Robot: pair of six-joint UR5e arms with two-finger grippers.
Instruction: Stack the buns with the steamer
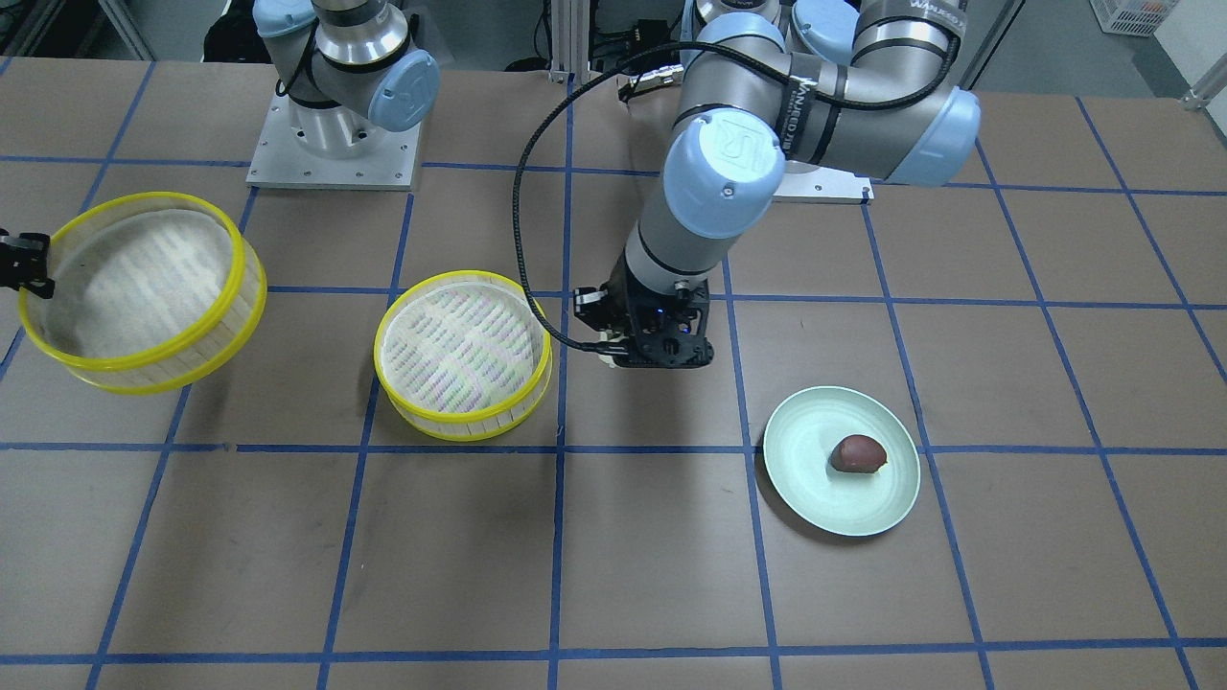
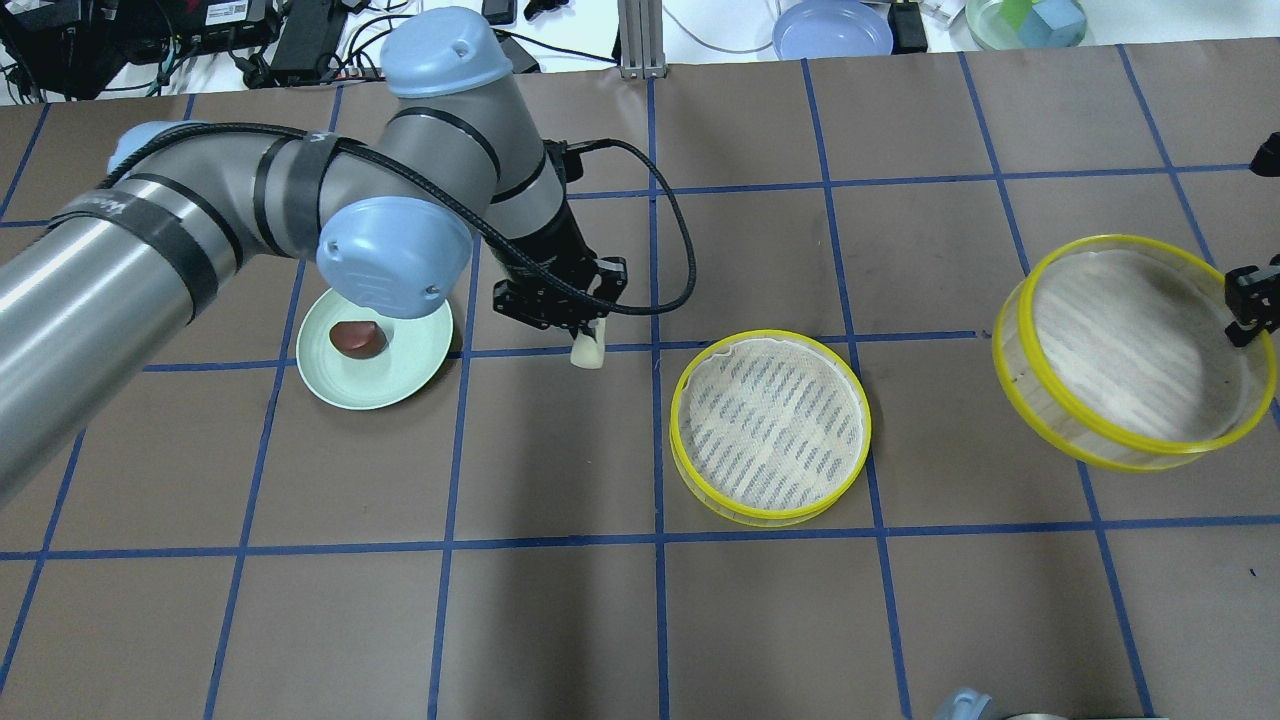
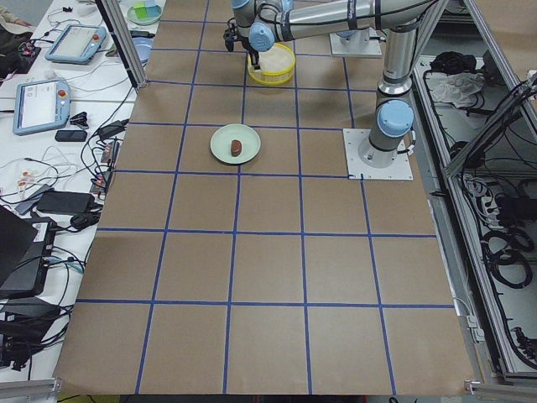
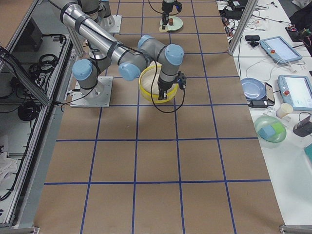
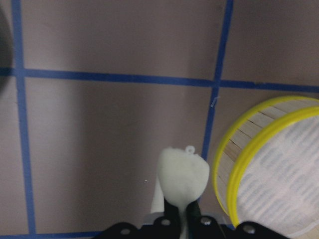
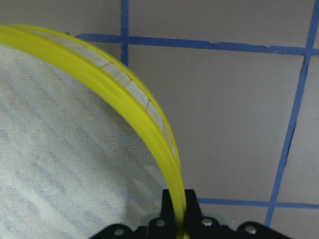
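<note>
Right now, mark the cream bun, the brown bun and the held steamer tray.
cream bun (image 5: 182, 175), left wrist view, its middle.
brown bun (image 1: 858, 453), front-facing view, its top.
held steamer tray (image 2: 1130, 340), overhead view, bare slatted base.

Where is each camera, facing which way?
Front: across table, facing robot; left arm, right gripper.
Overhead: behind robot, looking down; left gripper, cream bun.
Left side: table end; left arm nearer.
Right side: opposite end; right arm nearer.
Left wrist: downward; fingers, cream bun.
Right wrist: downward; fingers clamp tray.
Shared: front, overhead show plate.
</note>
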